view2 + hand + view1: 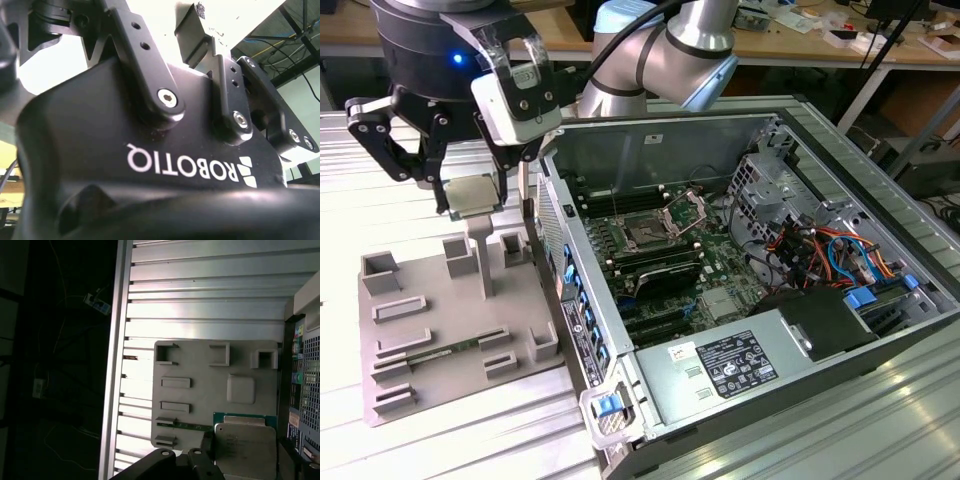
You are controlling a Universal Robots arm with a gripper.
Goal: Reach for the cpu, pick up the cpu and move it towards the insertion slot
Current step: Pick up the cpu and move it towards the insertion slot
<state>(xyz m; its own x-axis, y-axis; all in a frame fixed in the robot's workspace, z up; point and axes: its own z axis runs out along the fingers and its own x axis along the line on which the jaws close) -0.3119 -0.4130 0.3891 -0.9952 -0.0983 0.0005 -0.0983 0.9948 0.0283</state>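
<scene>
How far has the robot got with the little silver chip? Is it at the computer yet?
Not yet. Done, it seems: the pickup. The cpu is clamped in the gripper, raised above the grey stand, whose top is bare. In hand: carrying it, over the grey plate. Left: the trip to the insertion slot inside the open computer case, toward the exterior view's right.
</scene>
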